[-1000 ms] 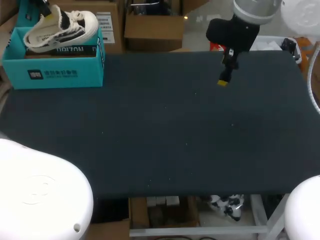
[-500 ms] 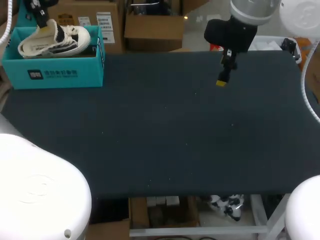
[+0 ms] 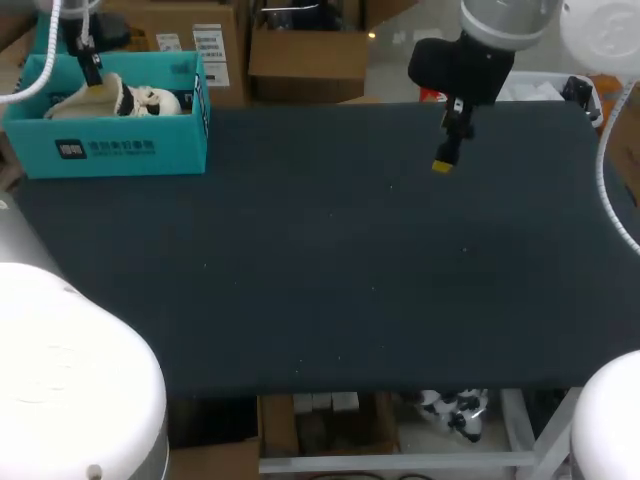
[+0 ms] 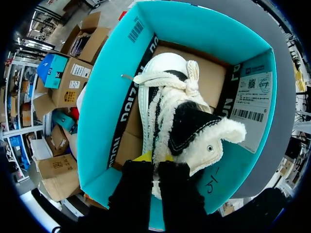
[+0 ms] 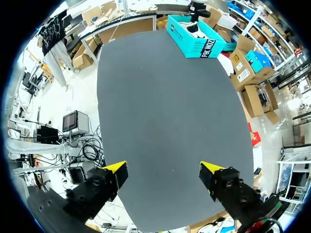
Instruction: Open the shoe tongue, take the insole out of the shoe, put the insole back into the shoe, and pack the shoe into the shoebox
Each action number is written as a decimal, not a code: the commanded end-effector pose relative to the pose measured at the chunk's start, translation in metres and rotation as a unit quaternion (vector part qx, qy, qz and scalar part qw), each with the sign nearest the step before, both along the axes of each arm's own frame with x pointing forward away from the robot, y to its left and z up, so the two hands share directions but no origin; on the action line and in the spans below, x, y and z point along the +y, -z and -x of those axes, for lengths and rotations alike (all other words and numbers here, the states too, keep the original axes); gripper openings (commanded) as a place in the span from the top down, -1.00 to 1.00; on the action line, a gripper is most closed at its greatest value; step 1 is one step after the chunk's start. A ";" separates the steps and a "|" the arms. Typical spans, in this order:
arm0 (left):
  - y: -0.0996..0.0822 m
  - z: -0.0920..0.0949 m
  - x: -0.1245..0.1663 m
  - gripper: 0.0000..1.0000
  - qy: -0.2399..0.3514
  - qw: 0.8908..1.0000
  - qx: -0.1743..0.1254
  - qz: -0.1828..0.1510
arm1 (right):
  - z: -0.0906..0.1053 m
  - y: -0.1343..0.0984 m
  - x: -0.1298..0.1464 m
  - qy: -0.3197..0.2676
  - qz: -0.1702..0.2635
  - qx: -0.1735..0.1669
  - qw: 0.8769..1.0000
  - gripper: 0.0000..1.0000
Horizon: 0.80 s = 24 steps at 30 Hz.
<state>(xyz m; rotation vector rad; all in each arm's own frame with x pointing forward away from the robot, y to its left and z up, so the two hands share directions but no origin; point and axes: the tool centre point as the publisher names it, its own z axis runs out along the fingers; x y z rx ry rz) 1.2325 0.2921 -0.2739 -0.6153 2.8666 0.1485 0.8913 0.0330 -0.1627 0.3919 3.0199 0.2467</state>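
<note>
Sitting in shoebox (image 4: pixel 97 121): shoe (image 4: pixel 167 109), heel in left end effector (image 4: pixel 155 158).

In the left wrist view the left gripper (image 4: pixel 155 158) clamps the heel of the shoe (image 4: pixel 180 121). Its own black fingers cover all but slivers of the yellow tips, and the heel beneath them is hidden. Just ahead of the fingers the fleecy upper covers the shoe's opening, so the insole cannot be made out. In the head view the shoebox (image 3: pixel 110 148) wall hides the shoe's lower half, and the right gripper (image 3: pixel 445 165) shows only one tip. Far ahead of the right fingers, the shoebox's contents are too small to tell.
</note>
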 end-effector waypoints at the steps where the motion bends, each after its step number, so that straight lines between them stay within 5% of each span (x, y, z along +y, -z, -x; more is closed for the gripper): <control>1: 0.019 -0.016 0.002 1.00 0.000 0.997 0.075 0.029 | 0.000 0.000 0.000 0.000 0.001 0.000 1.000 -1.00; 13: 0.050 -0.009 -0.003 1.00 0.017 0.992 0.123 0.023 | 0.000 0.000 0.000 0.000 0.001 0.000 1.000 -1.00; 14: 0.050 -0.009 -0.003 0.51 0.015 0.992 0.125 0.025 | 0.000 0.000 0.000 0.000 0.001 0.000 1.000 -1.00; 16: 0.050 -0.007 -0.003 -1.00 0.012 0.992 0.127 0.026 | 0.000 0.000 0.000 0.000 0.001 0.000 1.000 -1.00; 24: 0.031 0.009 -0.005 -1.00 0.001 0.993 0.110 0.041 | 0.000 0.000 0.000 0.000 0.001 0.000 1.000 -1.00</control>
